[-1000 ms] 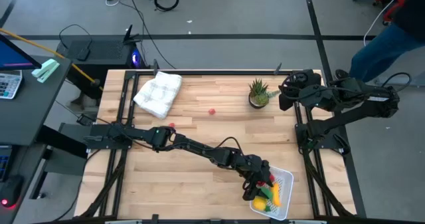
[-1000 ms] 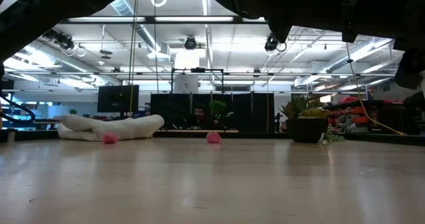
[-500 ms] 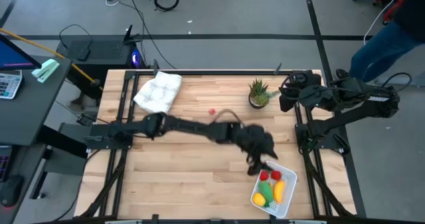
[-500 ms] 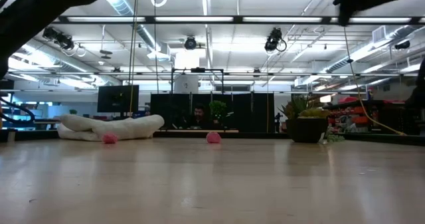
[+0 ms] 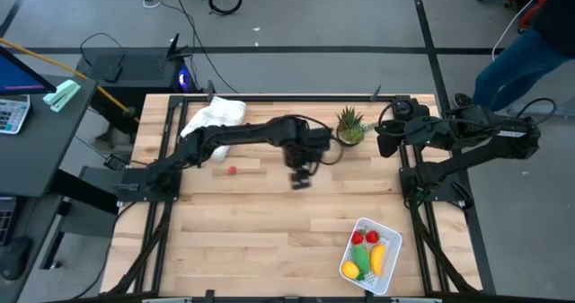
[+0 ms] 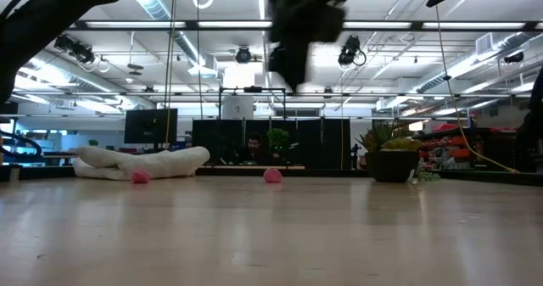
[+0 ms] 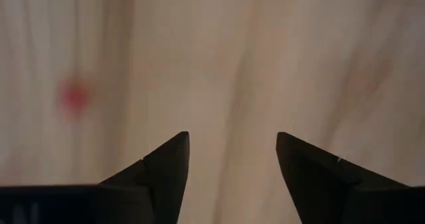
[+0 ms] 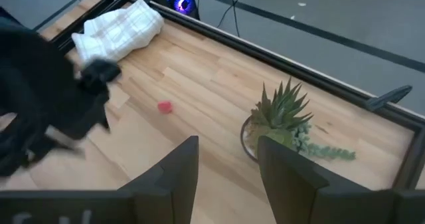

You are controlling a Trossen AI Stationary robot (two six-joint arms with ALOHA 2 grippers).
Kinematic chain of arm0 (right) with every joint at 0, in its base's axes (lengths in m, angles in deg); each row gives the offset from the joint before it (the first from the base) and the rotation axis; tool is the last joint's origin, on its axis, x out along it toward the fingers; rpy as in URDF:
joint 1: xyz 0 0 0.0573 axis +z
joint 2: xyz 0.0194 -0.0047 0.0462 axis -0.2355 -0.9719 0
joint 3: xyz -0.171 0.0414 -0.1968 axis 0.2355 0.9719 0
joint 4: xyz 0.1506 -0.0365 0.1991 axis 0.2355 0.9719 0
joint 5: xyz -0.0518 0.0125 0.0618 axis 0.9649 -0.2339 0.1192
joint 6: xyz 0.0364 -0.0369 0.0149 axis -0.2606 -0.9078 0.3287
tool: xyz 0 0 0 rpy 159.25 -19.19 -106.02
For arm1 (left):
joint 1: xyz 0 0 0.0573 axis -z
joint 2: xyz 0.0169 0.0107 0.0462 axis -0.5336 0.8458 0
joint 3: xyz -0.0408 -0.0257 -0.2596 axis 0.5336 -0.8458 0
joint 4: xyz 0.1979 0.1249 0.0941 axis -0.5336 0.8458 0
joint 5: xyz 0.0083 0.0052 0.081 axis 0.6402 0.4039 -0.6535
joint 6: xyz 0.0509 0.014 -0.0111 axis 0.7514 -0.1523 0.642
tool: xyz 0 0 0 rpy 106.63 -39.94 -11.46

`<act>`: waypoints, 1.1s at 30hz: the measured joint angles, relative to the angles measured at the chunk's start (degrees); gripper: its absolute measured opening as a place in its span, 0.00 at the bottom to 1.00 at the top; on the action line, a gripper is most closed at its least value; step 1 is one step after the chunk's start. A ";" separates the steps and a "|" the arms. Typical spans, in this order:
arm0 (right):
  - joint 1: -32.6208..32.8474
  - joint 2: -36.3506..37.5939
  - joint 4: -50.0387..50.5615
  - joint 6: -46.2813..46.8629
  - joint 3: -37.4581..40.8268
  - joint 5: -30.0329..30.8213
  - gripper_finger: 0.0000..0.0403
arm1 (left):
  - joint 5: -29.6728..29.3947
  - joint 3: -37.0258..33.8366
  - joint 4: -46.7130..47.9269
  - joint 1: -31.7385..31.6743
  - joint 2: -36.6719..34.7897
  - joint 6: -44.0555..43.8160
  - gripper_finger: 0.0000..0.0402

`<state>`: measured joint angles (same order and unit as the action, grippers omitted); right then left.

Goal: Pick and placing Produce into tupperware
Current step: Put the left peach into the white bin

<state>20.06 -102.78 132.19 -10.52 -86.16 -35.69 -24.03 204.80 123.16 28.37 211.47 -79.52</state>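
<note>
While left gripper jaws gape empty over wood-grain table, mesh tupperware holds rounded produce.

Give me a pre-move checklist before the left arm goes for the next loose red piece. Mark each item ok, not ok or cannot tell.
1. left gripper empty, jaws apart: ok.
2. Target in sight: ok. One red piece lies on the table near the white cloth; a red spot shows in the left wrist view.
3. Second red piece reachable: cannot tell. The high view hides it under the arm; the right wrist view shows one.
4. tupperware unobstructed, with room left: ok.
5. right gripper parked clear by the potted plant: ok.
</note>
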 joint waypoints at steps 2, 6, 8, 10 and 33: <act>0.00 -0.11 -0.03 0.04 0.00 -0.12 0.40 | -2.80 -1.59 7.80 -0.58 0.07 3.08 0.56; 0.13 -1.05 -0.53 0.68 0.00 -1.50 0.40 | -5.03 -8.96 8.07 -1.08 -1.62 3.81 0.52; 0.12 -1.77 -1.63 -0.73 0.00 -3.79 0.40 | -5.08 -12.94 7.59 -1.22 -3.24 4.99 0.51; 0.13 -3.18 -2.72 -2.21 0.00 -5.96 0.40 | -5.13 -18.72 8.09 -1.47 -4.69 5.12 0.49; -3.02 -17.92 -6.37 -8.01 0.00 -7.01 0.40 | -7.18 -75.56 -21.52 -4.50 -37.20 -9.59 0.44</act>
<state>17.04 -120.71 125.82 -18.53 -86.16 -42.70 -31.21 129.24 101.64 23.87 174.28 -89.11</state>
